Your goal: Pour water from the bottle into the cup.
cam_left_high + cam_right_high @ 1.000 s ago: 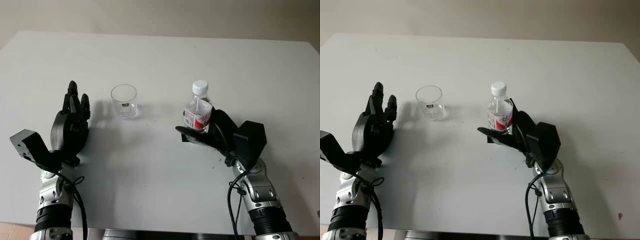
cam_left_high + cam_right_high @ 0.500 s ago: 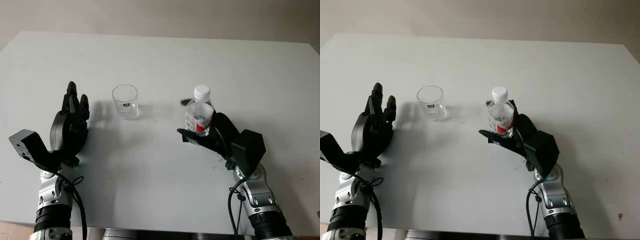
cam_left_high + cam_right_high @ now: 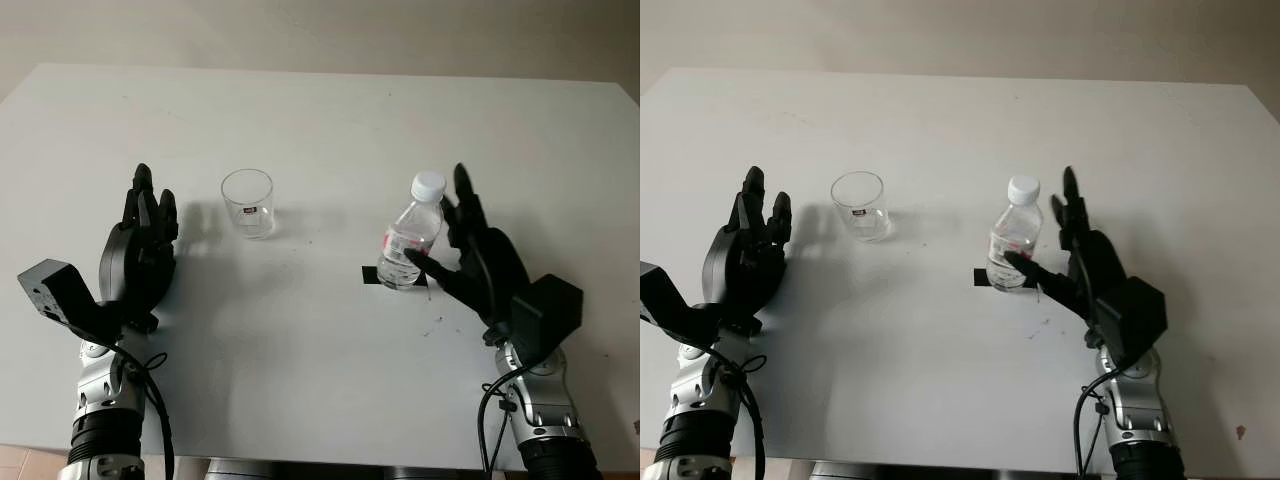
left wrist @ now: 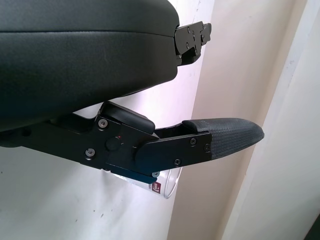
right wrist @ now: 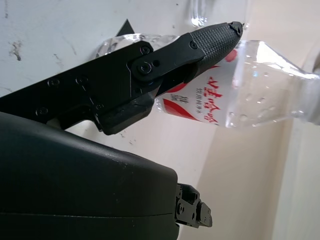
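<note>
Looked down on a plain white table (image 3: 320, 110) under a beige wall. At the left, found the left hand (image 3: 138, 258) open and raised just beside the cup (image 3: 247, 203), holding nothing and not touching it. Saw the clear cup upright and seemingly empty, well apart from the bottle (image 3: 408, 246). Further right, found the bottle on a black mark (image 3: 368, 275), tilted with its white cap (image 3: 428, 185) still on and leaning toward the right hand (image 3: 480, 265). Found that hand's fingers (image 3: 462, 200) straight beside the bottle, not wrapped around it, with only the thumb (image 5: 210, 37) laid across the red label; judged this released rather than a true grasp. Counted 3 likely risks. First, tipping: a leaning bottle with so little support could fall and roll if nudged. Second, slipping: closing on the thin, smooth plastic off-centre could squeeze it out of the hand. Third, no water poured at all with the cap still on, and plenty of table to cross before reaching the cup.
</note>
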